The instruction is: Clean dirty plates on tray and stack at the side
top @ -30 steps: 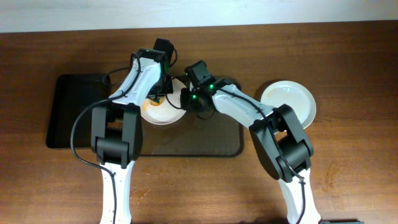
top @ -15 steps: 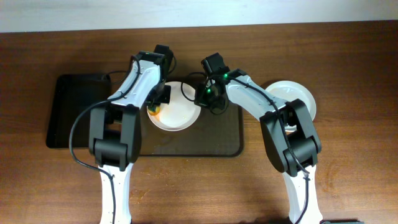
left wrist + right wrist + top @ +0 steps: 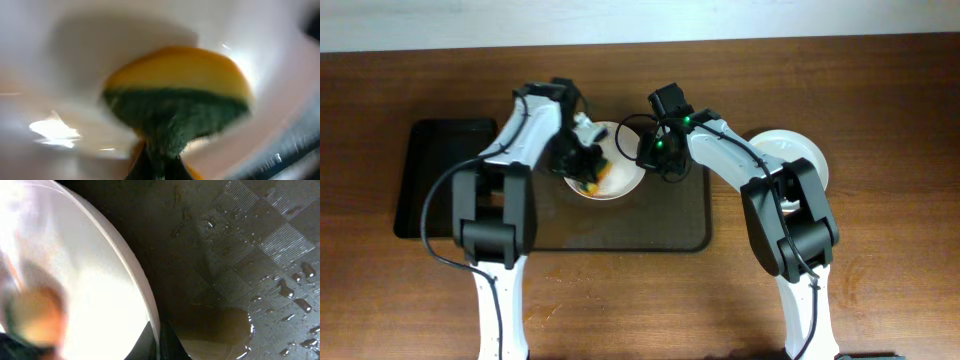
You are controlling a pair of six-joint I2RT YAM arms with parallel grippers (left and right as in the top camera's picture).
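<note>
A white dirty plate (image 3: 620,176) is held tilted over the far edge of the large dark tray (image 3: 660,225). My right gripper (image 3: 650,155) is shut on its right rim; the right wrist view shows the rim (image 3: 142,287) pinched between the fingers (image 3: 159,345). My left gripper (image 3: 578,160) is shut on a yellow-and-green sponge (image 3: 590,182) and presses it onto the plate's inside; the left wrist view shows the sponge (image 3: 177,95) against the white surface (image 3: 75,65). A white plate sits off the tray at the right.
A smaller black tray (image 3: 440,180) lies at the left. The large tray's surface is wet, with droplets and a puddle (image 3: 225,325) under the held plate. The table's far edge runs along the top.
My left gripper has swept the sponge from the plate's left side toward its middle. The plate has tilted a little; my right gripper stays on its rim.
</note>
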